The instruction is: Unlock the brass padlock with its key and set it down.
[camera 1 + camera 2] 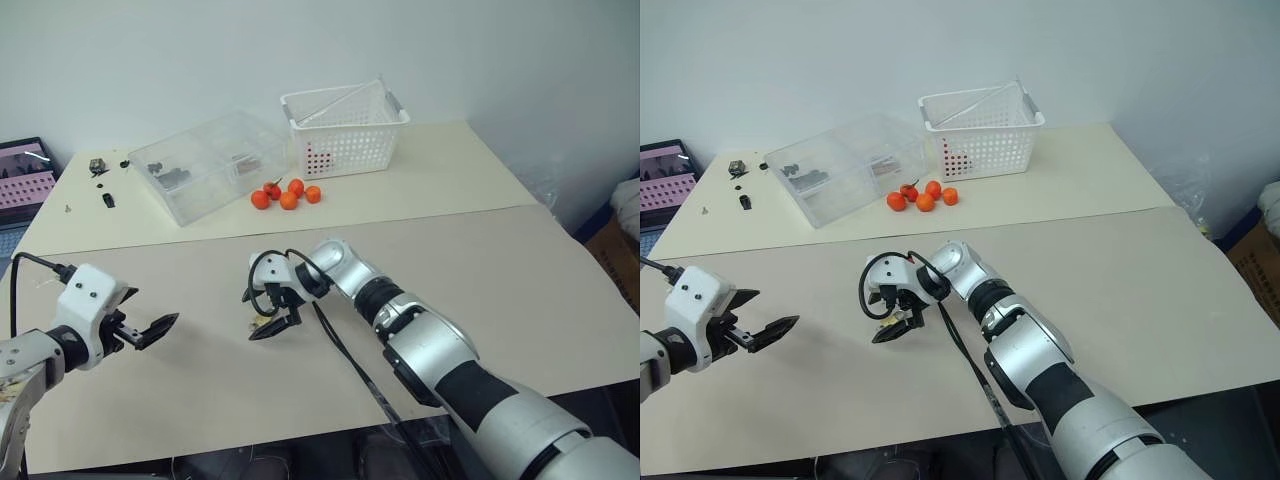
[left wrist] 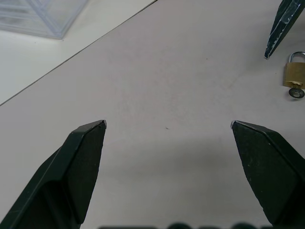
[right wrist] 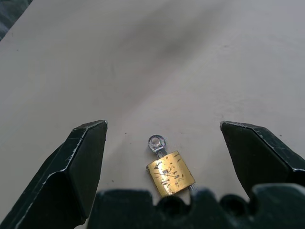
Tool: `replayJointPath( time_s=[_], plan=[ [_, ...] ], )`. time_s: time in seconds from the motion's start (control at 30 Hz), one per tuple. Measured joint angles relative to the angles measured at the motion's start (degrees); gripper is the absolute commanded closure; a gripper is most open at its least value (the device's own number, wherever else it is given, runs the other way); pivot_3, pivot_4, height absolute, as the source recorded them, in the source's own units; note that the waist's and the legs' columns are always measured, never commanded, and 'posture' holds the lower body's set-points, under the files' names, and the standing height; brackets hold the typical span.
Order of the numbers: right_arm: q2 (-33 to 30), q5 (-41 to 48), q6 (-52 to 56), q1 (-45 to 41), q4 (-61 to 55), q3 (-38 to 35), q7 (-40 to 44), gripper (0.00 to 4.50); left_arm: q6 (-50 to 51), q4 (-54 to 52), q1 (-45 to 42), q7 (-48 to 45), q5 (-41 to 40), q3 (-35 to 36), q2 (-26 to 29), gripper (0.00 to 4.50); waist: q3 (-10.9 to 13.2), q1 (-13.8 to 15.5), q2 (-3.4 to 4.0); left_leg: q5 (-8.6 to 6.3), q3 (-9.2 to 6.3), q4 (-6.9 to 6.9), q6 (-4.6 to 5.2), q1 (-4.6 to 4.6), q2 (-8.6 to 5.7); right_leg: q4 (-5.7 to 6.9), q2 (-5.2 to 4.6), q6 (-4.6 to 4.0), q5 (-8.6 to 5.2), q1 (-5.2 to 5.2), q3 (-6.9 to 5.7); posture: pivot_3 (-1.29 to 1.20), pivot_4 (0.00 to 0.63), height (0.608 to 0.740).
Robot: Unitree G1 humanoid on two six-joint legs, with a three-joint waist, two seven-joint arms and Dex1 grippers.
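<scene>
Step in hand: approach to pick-up. Small brass padlock (image 3: 170, 175) with silver round-headed key (image 3: 156, 142) in keyhole lies flat on beige table (image 1: 560, 300). Right gripper (image 3: 162, 126) hovers over padlock, fingers apart, nothing held. Left gripper (image 1: 160, 327) well apart from padlock, fingers apart, empty. Next move calls for precise closure on tiny body. Shackle hidden beneath right gripper base; locked or not, cannot tell.

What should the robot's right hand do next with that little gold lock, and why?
Probably lower a bit and close on the brass padlock. The right gripper hangs open right over it, one finger on each side. The padlock lies flat on the table with its key already in, and nothing holds it yet.
</scene>
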Motion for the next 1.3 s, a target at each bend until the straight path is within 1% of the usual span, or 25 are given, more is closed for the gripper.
replayJointPath(
  time_s=[0.23,0.57,0.63,0.67,0.7,0.73,0.9,0.93,1.3],
  plan=[
    [-1.1,-4.0,-0.9,0.6,1.6,0.1,-3.1,0.00,0.0,0.0,-0.8,0.2,0.0,-0.5,-0.2,0.04,0.0,0.0,-0.02,0.00,0.03,0.00,-0.01,0.01,0.00,-0.01,0.01,0.00,0.00,0.01,0.00,0.00,0.150,0.740],
    [-1.5,-5.7,-0.9,1.2,2.1,-0.2,-2.3,0.00,-1.4,2.0,-3.7,0.2,0.6,-3.3,-0.2,0.04,-0.1,-0.2,-0.18,0.01,0.06,-0.01,-0.03,0.08,0.00,0.00,0.02,-0.01,0.01,0.02,0.01,0.00,0.150,0.740],
    [-1.5,-5.7,-0.9,1.2,2.1,-0.3,-2.2,0.51,-1.8,3.0,-4.2,0.1,0.9,-3.7,-0.2,0.00,-0.1,-0.2,-0.19,0.01,0.06,-0.01,-0.03,0.08,0.00,0.00,0.03,-0.01,0.01,0.02,0.01,0.00,0.150,0.740],
    [-1.5,-5.7,-0.9,1.3,2.1,-0.3,-2.1,0.66,-2.2,3.2,-4.5,0.1,1.1,-3.8,-0.2,0.00,-0.1,-0.2,-0.19,0.01,0.06,-0.01,-0.03,0.08,0.00,0.00,0.02,-0.01,0.01,0.02,0.01,0.00,0.150,0.740],
    [-1.3,-5.7,-0.9,1.4,2.1,-0.4,-2.0,0.92,-2.3,3.5,-4.8,0.1,1.2,-4.1,-0.2,0.00,-0.1,-0.1,-0.19,0.01,0.06,-0.01,-0.03,0.09,0.00,0.00,0.02,-0.01,0.01,0.02,0.01,0.00,0.150,0.740],
    [-1.1,-5.7,-0.9,1.4,2.1,-0.6,-1.8,1.35,-2.5,3.9,-5.3,0.1,1.3,-4.3,-0.2,0.00,-0.1,-0.1,-0.19,0.01,0.06,-0.01,-0.03,0.09,0.00,-0.01,0.02,-0.01,0.01,0.02,0.01,0.00,0.150,0.740],
    [-0.7,-5.7,-0.9,1.5,2.1,-0.8,-1.8,3.02,-3.1,5.1,-6.5,0.1,1.8,-5.9,-0.2,0.00,-0.1,-0.2,-0.21,0.01,0.06,-0.01,-0.03,0.10,0.01,0.02,0.03,-0.01,0.01,0.02,0.01,0.00,0.150,0.740],
    [-0.7,-5.7,-0.9,1.5,2.0,-0.9,-1.9,3.41,-3.5,5.1,-6.7,0.1,2.0,-6.0,-0.2,0.00,-0.1,-0.2,-0.21,0.01,0.07,-0.01,-0.03,0.10,0.00,0.02,0.02,-0.01,0.01,0.02,0.01,0.00,0.150,0.740],
    [-1.6,-5.6,-0.9,2.0,1.8,-1.4,-2.1,3.41,-4.9,7.3,-9.2,-0.6,2.6,-8.5,-0.2,0.00,-0.1,0.0,-0.22,0.02,0.04,0.00,-0.03,0.16,-0.01,0.02,0.01,-0.02,0.01,0.06,0.01,0.00,0.150,0.740]
  ],
)
